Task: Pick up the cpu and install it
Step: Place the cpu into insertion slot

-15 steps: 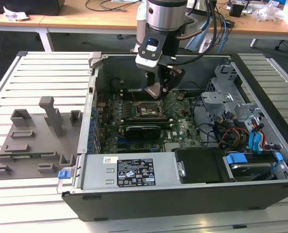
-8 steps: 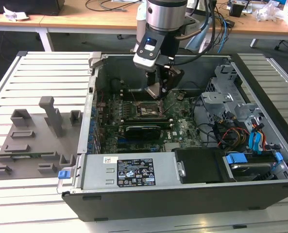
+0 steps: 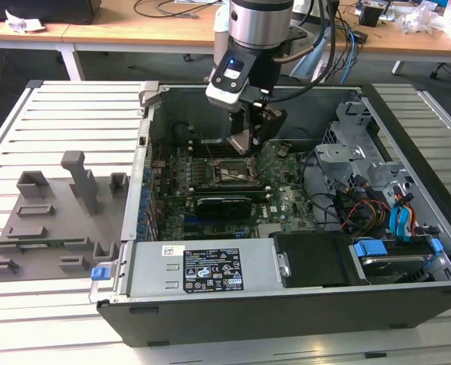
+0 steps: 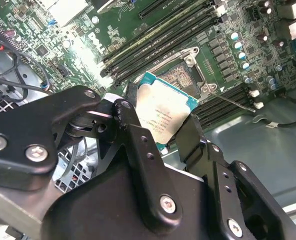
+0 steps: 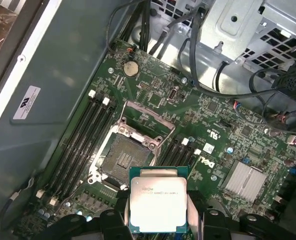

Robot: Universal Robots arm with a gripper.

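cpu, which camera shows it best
The first wrist view: the cpu faces the camera, whole metal top visible, held in the gripper above the motherboard. The second wrist view shows it tilted, one finger covering its edge. In the exterior view it is too small to tell.

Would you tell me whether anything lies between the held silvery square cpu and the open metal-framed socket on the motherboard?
Nothing visible does: the black gripper holds the silvery square cpu over the motherboard beside the open metal-framed socket, whose contact field lies uncovered.
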